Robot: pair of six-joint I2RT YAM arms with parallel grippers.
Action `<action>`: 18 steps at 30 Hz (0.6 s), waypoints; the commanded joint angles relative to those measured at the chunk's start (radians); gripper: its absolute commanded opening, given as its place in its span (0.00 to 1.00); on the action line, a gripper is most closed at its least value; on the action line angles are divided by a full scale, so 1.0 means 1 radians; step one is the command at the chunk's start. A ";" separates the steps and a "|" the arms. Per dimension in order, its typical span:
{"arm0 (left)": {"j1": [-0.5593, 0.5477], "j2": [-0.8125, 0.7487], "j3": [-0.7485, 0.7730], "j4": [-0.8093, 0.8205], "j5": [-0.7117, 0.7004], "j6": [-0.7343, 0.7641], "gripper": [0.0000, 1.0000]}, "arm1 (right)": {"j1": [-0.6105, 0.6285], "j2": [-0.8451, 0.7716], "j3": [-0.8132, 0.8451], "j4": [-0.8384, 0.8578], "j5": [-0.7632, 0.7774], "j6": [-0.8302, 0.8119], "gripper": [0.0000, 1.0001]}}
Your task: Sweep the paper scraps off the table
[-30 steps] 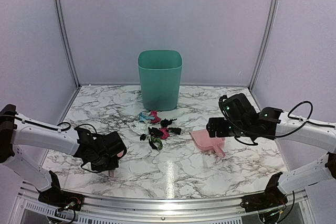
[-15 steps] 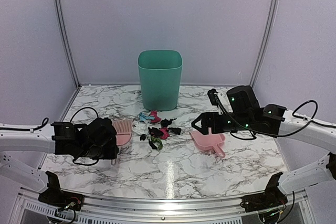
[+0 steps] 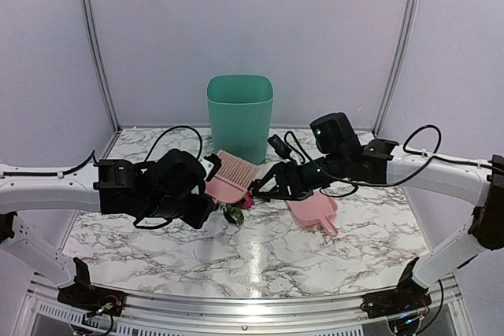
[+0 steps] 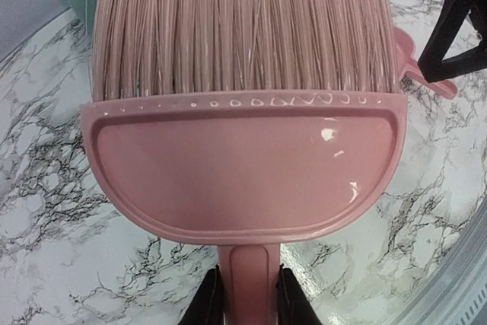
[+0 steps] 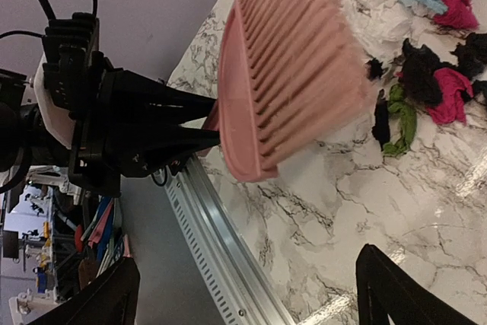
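Just in front of the green bin (image 3: 240, 116), on its near side, the paper scraps (image 5: 447, 90) lie in a loose cluster on the table (image 3: 260, 261): black, magenta, green and light blue bits close together, some touching. The left gripper (image 4: 249, 302) is clamped on the handle of the pink brush (image 3: 232, 176), one finger pressed to each side of it. The bristles point toward the bin and their tips reach past the cluster toward the bin's foot; whether they touch the marble cannot be told. The right gripper (image 3: 274, 185) holds nothing, its fingers spread wide, and hangs over the right part of the scraps, just beside the brush head. The pink dustpan (image 3: 313, 210) lies flat to the near right of the bin, just beside the cluster, its handle pointing away from the bin toward the metal front edge (image 3: 236, 300). Bare marble stretches from the scraps to that edge and out to both sides of the bin. Both arms crowd the spot in front of the bin, and from overhead the brush head and right gripper hide most of the scraps
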 commanded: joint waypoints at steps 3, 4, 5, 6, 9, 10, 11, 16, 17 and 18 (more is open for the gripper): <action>-0.012 0.081 0.082 0.056 0.093 0.185 0.00 | 0.003 0.024 0.039 0.021 -0.188 0.019 0.90; -0.013 0.086 0.089 0.061 0.104 0.191 0.00 | 0.002 0.029 0.037 0.016 -0.189 0.019 0.90; -0.014 0.092 0.096 0.065 0.112 0.197 0.00 | 0.003 0.033 0.036 0.008 -0.181 0.019 0.90; -0.014 0.093 0.101 0.065 0.120 0.202 0.00 | 0.002 0.036 0.034 0.006 -0.171 0.020 0.89; -0.017 0.091 0.109 0.068 0.149 0.216 0.00 | -0.006 0.036 0.018 0.024 -0.150 0.038 0.89; -0.017 0.084 0.108 0.069 0.157 0.223 0.00 | -0.012 0.035 0.014 0.024 -0.148 0.043 0.89; -0.017 0.078 0.106 0.069 0.161 0.230 0.00 | -0.021 0.033 0.012 0.019 -0.147 0.042 0.89; -0.018 0.042 0.098 0.069 0.212 0.250 0.00 | -0.082 0.006 -0.046 0.082 -0.195 0.088 0.89; -0.019 0.038 0.099 0.069 0.222 0.250 0.00 | -0.085 0.008 -0.047 0.092 -0.206 0.093 0.89; -0.019 0.038 0.103 0.069 0.234 0.250 0.00 | -0.085 0.011 -0.044 0.091 -0.213 0.095 0.89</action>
